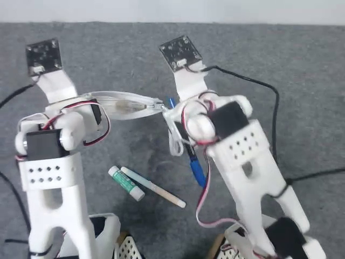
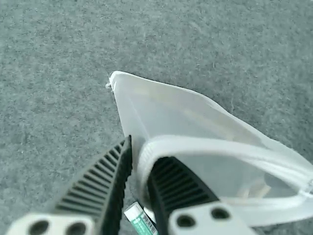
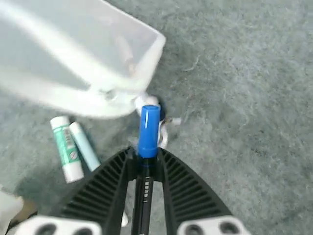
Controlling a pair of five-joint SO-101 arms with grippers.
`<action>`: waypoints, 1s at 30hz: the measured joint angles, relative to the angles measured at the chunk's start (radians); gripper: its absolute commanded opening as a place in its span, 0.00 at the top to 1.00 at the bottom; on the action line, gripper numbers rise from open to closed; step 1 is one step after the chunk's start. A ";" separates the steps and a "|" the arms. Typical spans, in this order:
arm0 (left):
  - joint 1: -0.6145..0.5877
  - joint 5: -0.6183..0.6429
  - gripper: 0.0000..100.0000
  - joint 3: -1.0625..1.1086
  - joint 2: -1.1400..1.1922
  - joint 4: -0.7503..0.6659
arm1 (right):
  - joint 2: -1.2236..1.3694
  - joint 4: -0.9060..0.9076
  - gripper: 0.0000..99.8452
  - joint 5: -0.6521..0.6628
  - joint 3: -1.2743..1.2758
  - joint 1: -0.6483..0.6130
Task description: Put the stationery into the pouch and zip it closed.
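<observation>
Grey carpet (image 1: 108, 54), glue stick (image 1: 126, 183) beside pale pen (image 1: 153, 187), black cable (image 1: 259, 83)

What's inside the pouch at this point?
Through the translucent pouch a faint tan shape shows, unidentifiable. The blue pen sits outside in the right gripper; the glue stick lies on the table.

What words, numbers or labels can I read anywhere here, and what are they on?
Label on the green-and-white stick: printed, but too blurred to read.
Barrel of the blue-capped black pen: tiny white marks, too small to read.
On the translucent white plastic pouch: no text visible.
Nothing here is legible.
</observation>
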 measured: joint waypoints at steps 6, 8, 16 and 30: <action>0.000 0.000 0.99 0.000 0.000 0.000 | -0.130 0.054 0.98 0.000 0.000 -0.032; 0.000 0.000 0.99 0.000 0.000 0.000 | -0.172 0.061 0.98 0.000 0.000 -0.035; 0.000 0.000 0.99 0.000 0.000 0.000 | -0.334 0.048 0.98 0.000 0.071 -0.035; 0.000 0.000 0.99 0.017 0.000 -0.002 | -0.804 -0.578 0.98 -0.002 0.700 -0.035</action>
